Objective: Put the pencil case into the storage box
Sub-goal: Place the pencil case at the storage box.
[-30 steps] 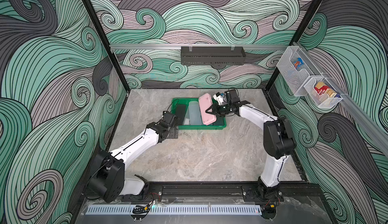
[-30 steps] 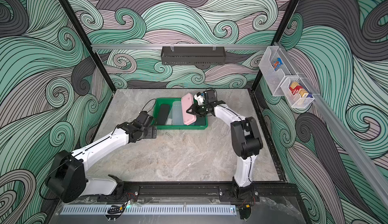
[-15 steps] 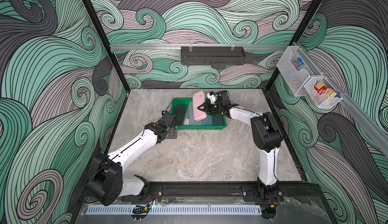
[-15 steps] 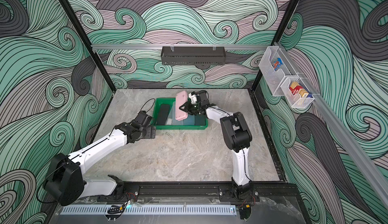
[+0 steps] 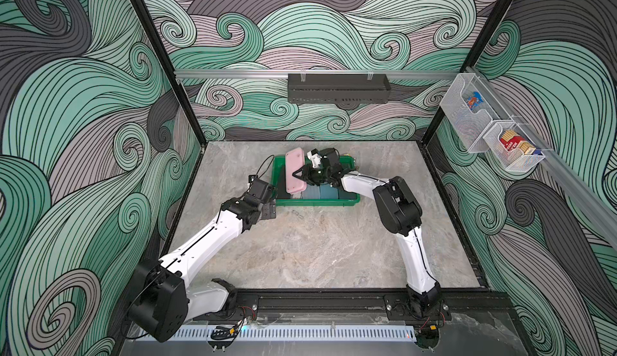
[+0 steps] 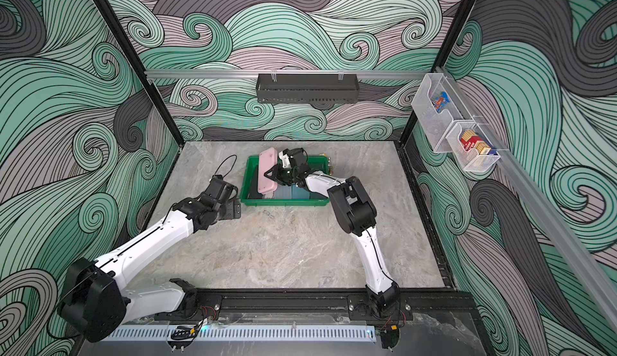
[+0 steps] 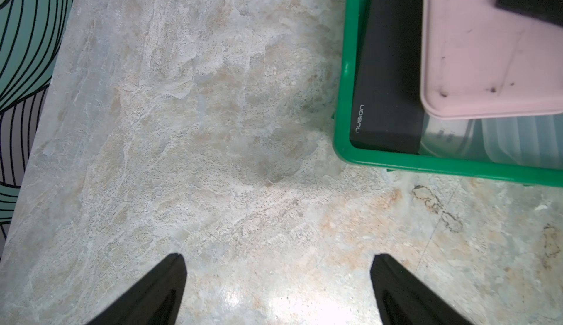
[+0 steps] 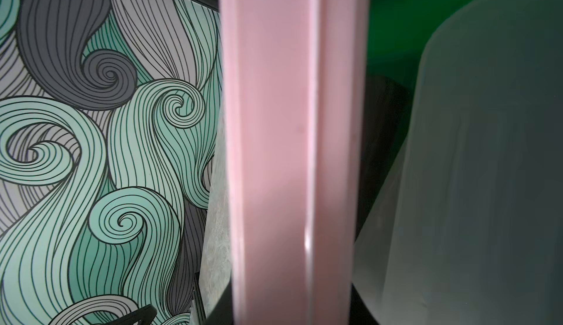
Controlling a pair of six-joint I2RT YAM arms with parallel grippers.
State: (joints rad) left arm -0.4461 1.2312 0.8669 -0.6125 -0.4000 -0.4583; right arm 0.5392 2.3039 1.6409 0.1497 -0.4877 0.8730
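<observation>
Pink pencil case (image 5: 294,170) hangs over the 9 o'clock half of the green storage box (image 5: 317,201). Its long axis runs from 12 to 6 o'clock in both top views, and its far end reaches past the box's 12 o'clock rim. The right gripper (image 5: 298,175) comes in from 3 o'clock and pinches the case by its long edge, with one black finger (image 7: 515,0) lying across the upper face. In the right wrist view the case's edge fills the middle of the picture. Whether the case touches what lies beneath it cannot be told.

Under it, inside the box, a black case (image 7: 387,64) lies along the 9 o'clock wall, partly covered by the pink one. Frosted cases (image 5: 314,193) lie side by side toward 3 o'clock.

The box stands on the marble table (image 5: 317,247), toward 12 o'clock of the table's middle. The left gripper (image 7: 277,290) sits off the box's 7 o'clock corner, just outside the rim. Its jaws are spread wide with only bare table between them.
</observation>
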